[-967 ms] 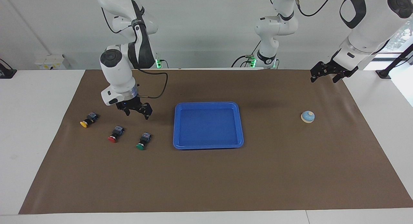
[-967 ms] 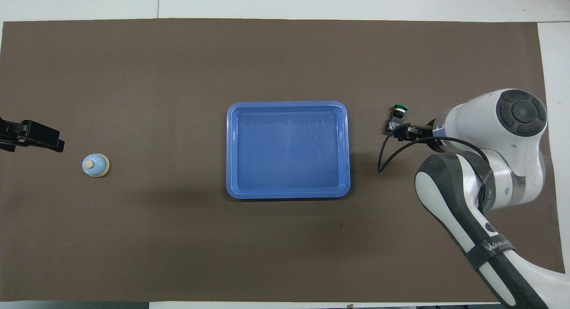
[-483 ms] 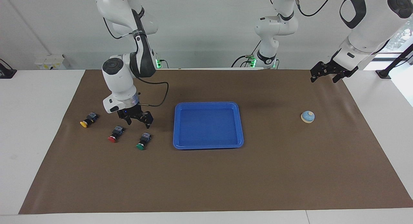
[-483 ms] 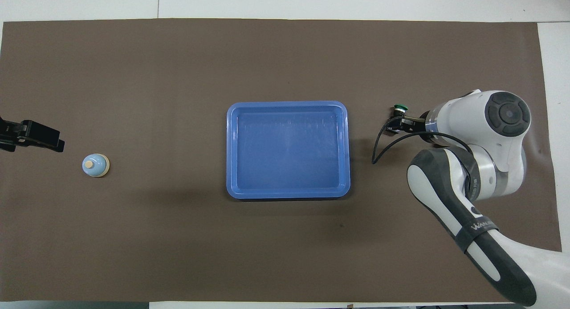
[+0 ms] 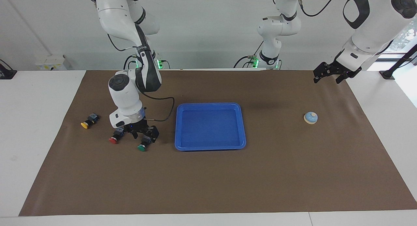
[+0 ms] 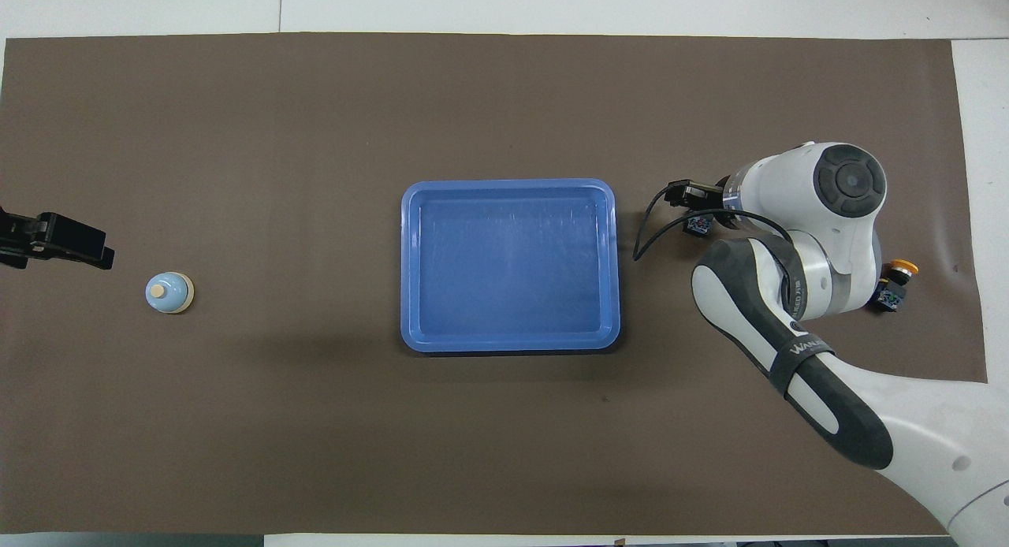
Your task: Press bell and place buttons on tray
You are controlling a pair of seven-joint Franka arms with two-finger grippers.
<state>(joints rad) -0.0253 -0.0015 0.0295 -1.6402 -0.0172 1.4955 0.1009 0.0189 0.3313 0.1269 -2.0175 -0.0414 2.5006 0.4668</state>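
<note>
Facing view: three buttons lie toward the right arm's end of the brown mat (image 5: 208, 187) — yellow button (image 5: 86, 122), red button (image 5: 115, 137), green button (image 5: 143, 144). Right gripper (image 5: 143, 134) sits low over the green one, fingers spread either side of its body. One empty blue tray (image 5: 210, 147) sits mid-table; one bell (image 5: 310, 118) near the left arm's end.

Overhead view: left gripper (image 6: 83, 251) waits beside the bell (image 6: 169, 292); I cannot tell its fingers' state. Only the yellow button (image 6: 900, 273) shows whole.

My arm shells are glossy white plastic with matt black joints. The desk (image 5: 32, 128) is smooth and white, covered by a matt brown mat (image 5: 208, 180) like paper or thin cloth. The tray (image 5: 242, 128) looks like smooth blue plastic with a slight sheen. The bell (image 5: 310, 118) has a shiny light-blue dome.
</note>
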